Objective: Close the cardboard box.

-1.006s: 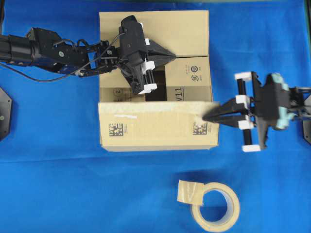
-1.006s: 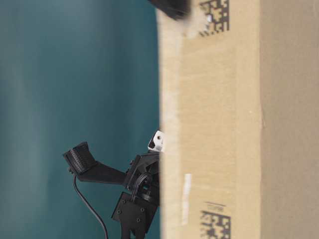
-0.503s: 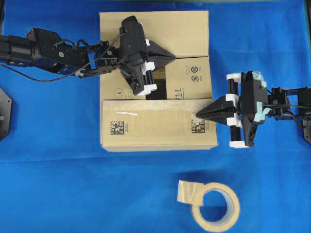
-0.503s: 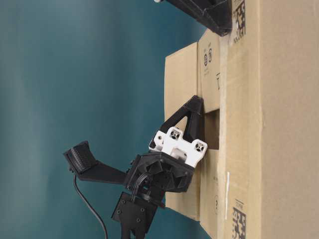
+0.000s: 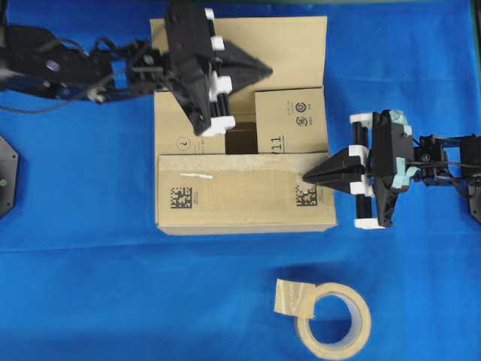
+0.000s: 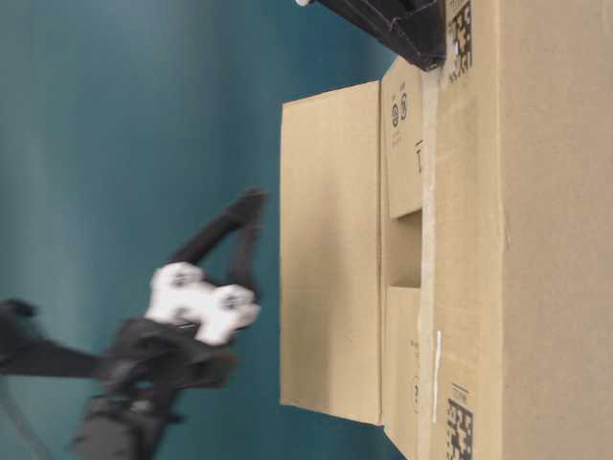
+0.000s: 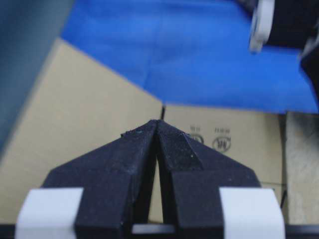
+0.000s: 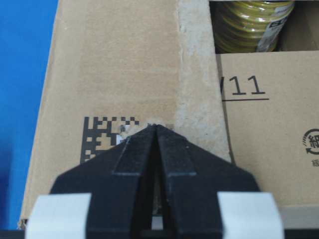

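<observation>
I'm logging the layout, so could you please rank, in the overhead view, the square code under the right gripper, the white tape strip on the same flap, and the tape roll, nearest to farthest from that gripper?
From the right gripper:
1. Right-hand square code, right beside the tip on the near flap.
2. White tape strip, toward the left of the same flap.
3. Tape roll, on the blue cloth in front of the cardboard box.

Both arms are matte black with jointed, blocky links, and thin black cables loop along the left arm [image 5: 68,68]. The left gripper [image 5: 264,70] and right gripper [image 5: 308,176] each have tapered black triangular fingers with white blocks at their bases, and the right wrist carries a pale teal part [image 5: 400,147]
</observation>
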